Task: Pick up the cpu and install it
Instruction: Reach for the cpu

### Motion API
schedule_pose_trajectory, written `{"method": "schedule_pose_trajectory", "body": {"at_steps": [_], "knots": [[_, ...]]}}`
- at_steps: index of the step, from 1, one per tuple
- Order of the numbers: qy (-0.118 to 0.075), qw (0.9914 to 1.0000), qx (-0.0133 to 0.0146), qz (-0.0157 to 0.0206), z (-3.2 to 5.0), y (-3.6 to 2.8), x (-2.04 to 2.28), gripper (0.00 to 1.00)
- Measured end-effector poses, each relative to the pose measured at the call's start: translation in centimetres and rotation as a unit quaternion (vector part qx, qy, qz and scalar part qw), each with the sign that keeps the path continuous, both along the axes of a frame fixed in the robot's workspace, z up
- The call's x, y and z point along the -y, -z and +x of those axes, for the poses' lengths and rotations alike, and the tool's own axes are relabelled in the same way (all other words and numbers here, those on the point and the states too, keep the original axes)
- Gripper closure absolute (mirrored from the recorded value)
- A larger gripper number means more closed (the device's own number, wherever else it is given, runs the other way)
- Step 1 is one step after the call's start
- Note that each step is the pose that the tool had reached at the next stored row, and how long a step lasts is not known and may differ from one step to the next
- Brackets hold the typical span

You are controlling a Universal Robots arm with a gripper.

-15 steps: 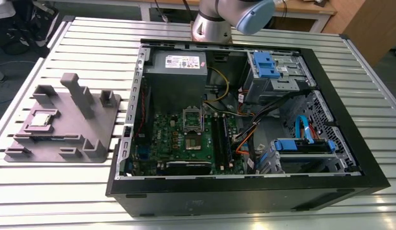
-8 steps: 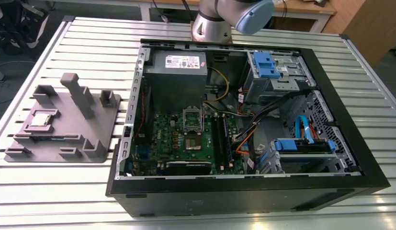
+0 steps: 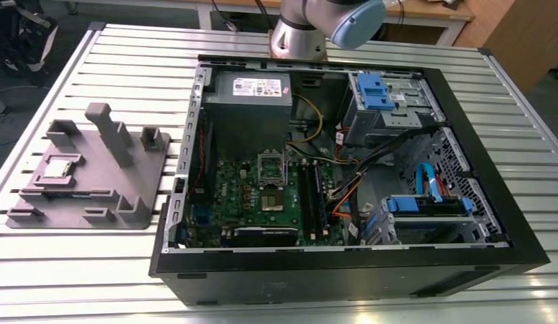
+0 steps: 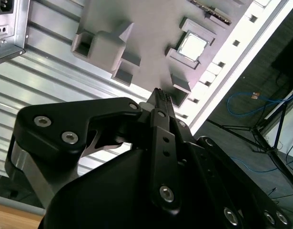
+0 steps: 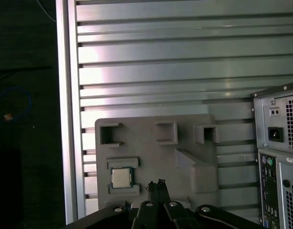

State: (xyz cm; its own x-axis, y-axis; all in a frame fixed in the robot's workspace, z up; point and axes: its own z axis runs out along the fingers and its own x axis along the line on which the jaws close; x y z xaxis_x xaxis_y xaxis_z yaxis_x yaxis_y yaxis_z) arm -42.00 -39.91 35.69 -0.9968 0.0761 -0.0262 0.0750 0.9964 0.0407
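Observation:
The cpu [image 3: 61,167] is a small square chip with a silvery top. It lies flat in a recess of the grey holder block [image 3: 90,196] on the table, at the exterior view's left. Both wrist views show the cpu [image 4: 193,46] [image 5: 121,178] in that recess. My gripper [image 4: 159,95] [image 5: 156,185] hangs high above the holder, off to one side of the chip and well apart from it. Its black fingertips are pressed together with nothing between them. The open metal socket frame [image 3: 271,169] sits on the green motherboard [image 3: 252,202] inside the open computer case [image 3: 351,263].
The holder block carries raised posts [image 3: 110,131] and several other pockets. The case's back panel [image 5: 279,143] stands next to the block. Cables [image 3: 351,169], blue drive brackets [image 3: 373,91] and a grey power supply [image 3: 247,91] crowd the case. The slatted table's edge [image 5: 67,109] runs close by.

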Motion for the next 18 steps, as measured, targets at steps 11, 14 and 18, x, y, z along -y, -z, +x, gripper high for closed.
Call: {"method": "schedule_pose_trajectory", "body": {"at_steps": [11, 14, 18], "knots": [[0.0, 1.0, 0.0001, -0.0003, -0.34, 0.2, 0.04, 0.89], [0.0, 1.0, 0.0, -0.0005, -0.33, 0.26, 0.28, 0.89], [0.0, 1.0, 0.0, -0.0005, -0.33, 0.55, 1.15, 0.89]]}}
